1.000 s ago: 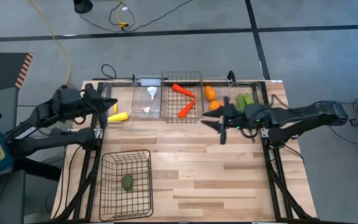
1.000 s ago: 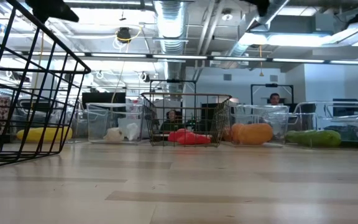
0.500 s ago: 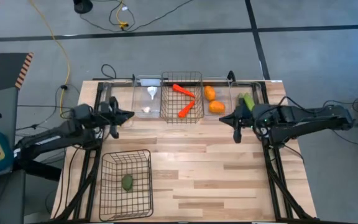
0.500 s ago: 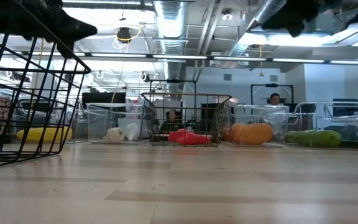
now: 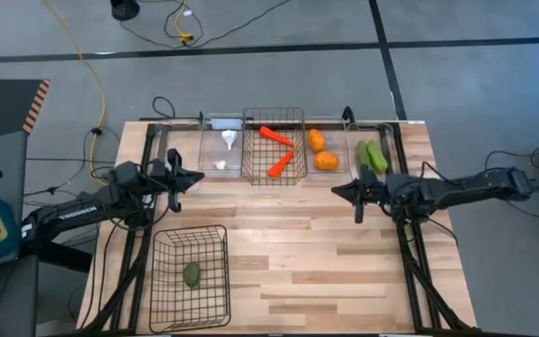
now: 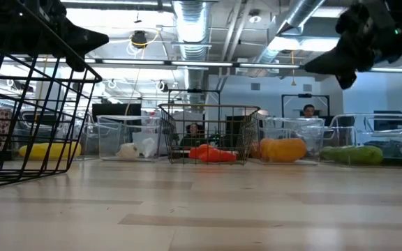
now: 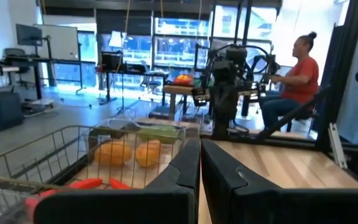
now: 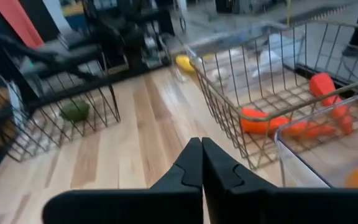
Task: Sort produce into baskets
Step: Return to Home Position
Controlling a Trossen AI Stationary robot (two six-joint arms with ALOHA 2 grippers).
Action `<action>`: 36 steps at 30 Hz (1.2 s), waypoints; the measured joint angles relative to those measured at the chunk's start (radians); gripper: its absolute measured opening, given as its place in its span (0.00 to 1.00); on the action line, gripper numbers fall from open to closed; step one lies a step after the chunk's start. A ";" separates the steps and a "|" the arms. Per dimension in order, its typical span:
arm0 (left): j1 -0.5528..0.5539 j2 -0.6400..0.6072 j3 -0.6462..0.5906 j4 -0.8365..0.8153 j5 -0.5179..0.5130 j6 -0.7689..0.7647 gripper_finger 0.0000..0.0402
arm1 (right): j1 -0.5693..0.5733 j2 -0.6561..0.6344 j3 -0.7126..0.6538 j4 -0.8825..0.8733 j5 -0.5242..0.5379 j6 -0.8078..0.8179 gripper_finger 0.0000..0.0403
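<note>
- Left gripper (image 5: pixel 196 176): over the left side of the surface (image 5: pixel 326 271), just near of the far row of bins; fingers (image 7: pixel 182 171) closed together, empty.
- Right gripper (image 5: pixel 338 191): over the right side of the surface, near of the orange fruit; fingers (image 8: pixel 191 163) closed together, empty.
- Small basket (image 5: pixel 244 145): far centre, holding two carrots (image 5: pixel 276 136), one lying farther back than the other.
- Garlic bin (image 5: pixel 204 150): clear, touching the small basket's left side, holding two garlics (image 5: pixel 229 140).
- Fruit bin (image 5: pixel 309 173): clear, just right of the small basket, holding two oranges (image 5: pixel 326 160).
- Cucumber bin (image 5: pixel 385 140): far right, holding two cucumbers (image 5: pixel 371 154) side by side.
- Yellow piece (image 6: pixel 47 149): far left end of the row, seen in the low view behind the large basket's mesh.
- Large basket (image 5: pixel 225 281): near left, holding one avocado (image 5: pixel 192 273).
</note>
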 joint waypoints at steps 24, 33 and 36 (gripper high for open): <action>-0.028 0.000 -0.043 -0.020 0.009 0.036 0.00 | -0.019 -0.111 -0.265 0.267 0.002 -0.028 0.09; -0.040 0.000 -0.127 0.078 -0.017 0.017 0.00 | -0.026 -0.111 -0.265 0.228 0.004 -0.010 0.07; -0.040 0.000 -0.127 0.093 -0.012 0.036 0.00 | -0.025 -0.111 -0.265 0.228 0.004 -0.010 0.08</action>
